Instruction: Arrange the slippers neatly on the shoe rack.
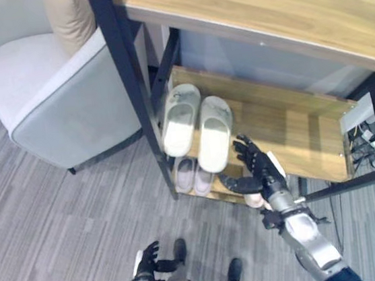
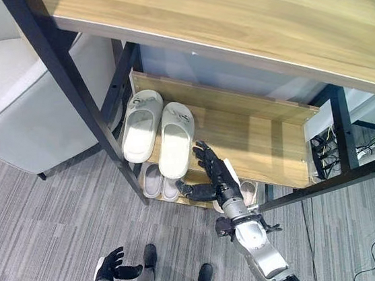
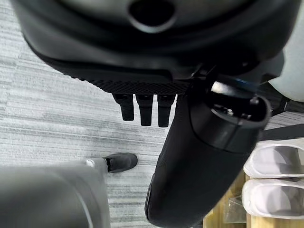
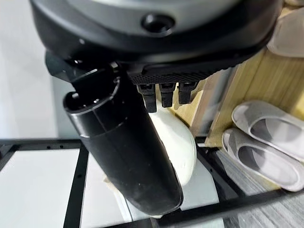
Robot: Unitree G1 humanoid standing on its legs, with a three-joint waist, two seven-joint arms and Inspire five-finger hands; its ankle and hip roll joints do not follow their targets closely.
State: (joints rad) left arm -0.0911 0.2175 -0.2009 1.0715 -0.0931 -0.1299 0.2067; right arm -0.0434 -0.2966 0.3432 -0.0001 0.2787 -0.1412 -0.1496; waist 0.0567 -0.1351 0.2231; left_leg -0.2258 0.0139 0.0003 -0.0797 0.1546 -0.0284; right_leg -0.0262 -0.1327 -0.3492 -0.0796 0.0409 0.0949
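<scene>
While the right hand [image 1: 258, 166] hovered with fingers spread, empty, just beside the cream slippers [image 1: 196, 127], a careless sweep risked knocking them askew.

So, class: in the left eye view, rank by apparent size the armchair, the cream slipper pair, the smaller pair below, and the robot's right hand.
1. Armchair
2. Cream slipper pair
3. Right hand, though nearer the camera
4. Smaller pair, partly hidden

The middle shelf [image 1: 295, 135] lies bare to the right of the two pale slippers [image 1: 195, 126] at its left end, so a hand could enter there from the front between the black post [image 1: 130, 86] and the wooden top [image 1: 281, 8] overhead.
</scene>
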